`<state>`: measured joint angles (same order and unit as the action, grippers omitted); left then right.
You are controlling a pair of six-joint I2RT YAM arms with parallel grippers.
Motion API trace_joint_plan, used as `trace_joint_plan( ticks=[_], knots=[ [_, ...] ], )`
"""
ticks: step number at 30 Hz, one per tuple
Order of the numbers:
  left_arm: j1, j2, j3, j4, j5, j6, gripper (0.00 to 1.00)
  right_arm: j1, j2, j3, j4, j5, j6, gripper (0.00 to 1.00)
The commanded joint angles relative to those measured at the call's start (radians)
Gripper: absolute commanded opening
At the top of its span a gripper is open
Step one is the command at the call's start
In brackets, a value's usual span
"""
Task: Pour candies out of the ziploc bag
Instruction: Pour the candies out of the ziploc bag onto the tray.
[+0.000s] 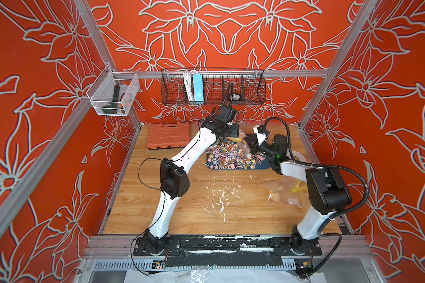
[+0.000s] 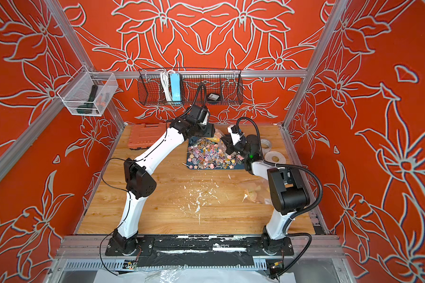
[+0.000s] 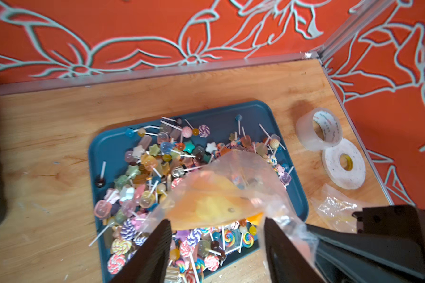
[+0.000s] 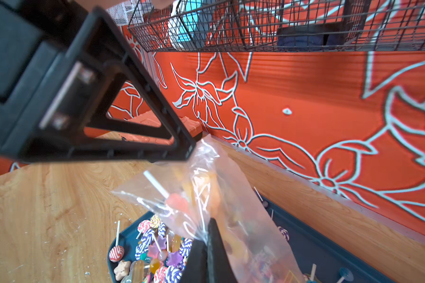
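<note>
Clear-plastic ziploc bag [image 3: 221, 196], held over the blue tray [image 3: 231, 115] so the candies [image 3: 157, 171] drop in; most lie heaped there. Right jaws clamped on its film, keeping it aloft. Left jaws apart, straddling it. Only the right wrist view shows a lollipop [image 4: 177, 203] inside; both top views are too coarse.

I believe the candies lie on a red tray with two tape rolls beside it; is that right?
No: the tray is dark blue, not red, as the left wrist view shows. The candies lie on it, a clear tape roll and a white tape roll beside it.
</note>
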<state>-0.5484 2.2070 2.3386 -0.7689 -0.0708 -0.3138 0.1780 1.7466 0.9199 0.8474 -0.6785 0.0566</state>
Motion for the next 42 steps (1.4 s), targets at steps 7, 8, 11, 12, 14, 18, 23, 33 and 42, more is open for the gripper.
trace_joint_plan(
  ticks=[7, 8, 11, 12, 14, 18, 23, 33, 42],
  knots=[
    [0.038, -0.166, -0.104, 0.060, -0.099, 0.078, 0.67, -0.045, 0.027, -0.030, 0.100, -0.059, 0.082, 0.00],
    [0.039, -0.176, -0.119, 0.070, -0.101, 0.089, 0.67, -0.047, 0.026, -0.030, 0.100, -0.062, 0.085, 0.00],
    [0.041, -0.214, -0.174, 0.110, -0.093, 0.152, 0.67, -0.052, 0.022, -0.031, 0.100, -0.080, 0.092, 0.00],
    [0.041, -0.229, -0.201, 0.126, -0.091, 0.181, 0.67, -0.056, 0.022, -0.030, 0.100, -0.091, 0.095, 0.00],
    [0.045, -0.270, -0.278, 0.176, -0.043, 0.259, 0.68, -0.064, 0.022, -0.027, 0.103, -0.114, 0.105, 0.00],
    [0.047, -0.383, -0.492, 0.327, 0.103, 0.425, 0.77, -0.092, 0.035, 0.010, 0.108, -0.201, 0.145, 0.00],
    [0.070, -0.525, -0.766, 0.566, 0.319, 0.609, 0.83, -0.113, 0.057, 0.059, 0.116, -0.298, 0.178, 0.00],
    [0.147, -0.589, -0.991, 0.834, 0.667, 0.976, 0.87, -0.132, 0.081, 0.085, 0.165, -0.409, 0.211, 0.00],
    [0.180, -0.437, -0.805, 0.752, 0.842, 1.088, 0.91, -0.132, 0.083, 0.109, 0.168, -0.484, 0.206, 0.00]
  ],
)
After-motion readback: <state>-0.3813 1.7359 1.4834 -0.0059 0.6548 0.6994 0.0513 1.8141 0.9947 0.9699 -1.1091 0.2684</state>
